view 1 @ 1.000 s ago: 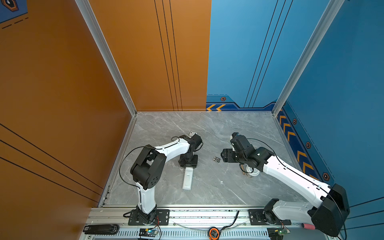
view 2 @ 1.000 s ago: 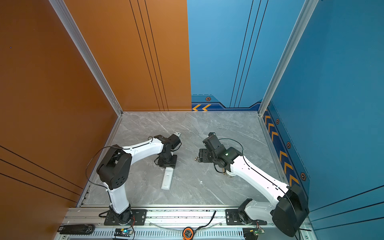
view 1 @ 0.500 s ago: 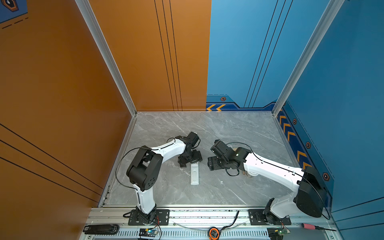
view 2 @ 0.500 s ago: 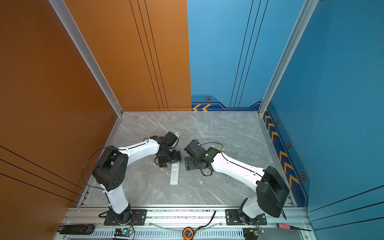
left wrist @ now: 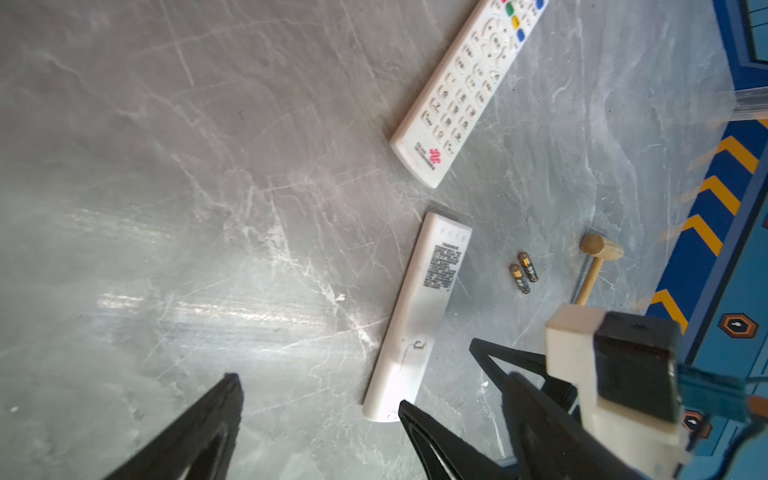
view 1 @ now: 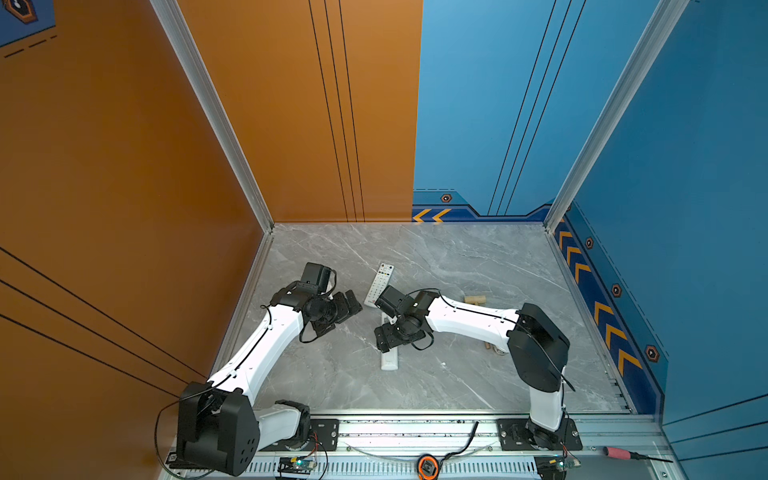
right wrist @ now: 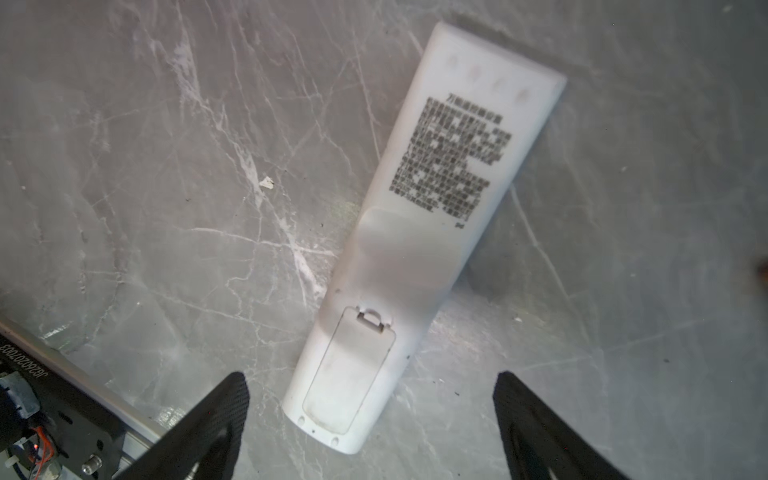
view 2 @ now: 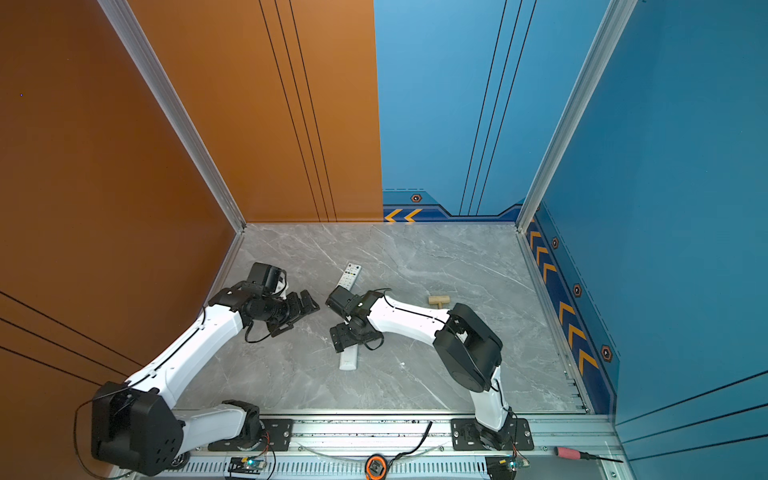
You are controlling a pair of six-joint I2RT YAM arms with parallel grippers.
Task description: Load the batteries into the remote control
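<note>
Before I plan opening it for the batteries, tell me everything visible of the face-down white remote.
The face-down remote is a long, slim white plastic body with rounded ends, lying flat on the gray marbled table. Its back carries a block of black printed text near one end and a closed battery cover with a small latch tab near the other. It looks slightly scuffed. Nothing grips it; the open right end effector hangs over the cover end.
</note>
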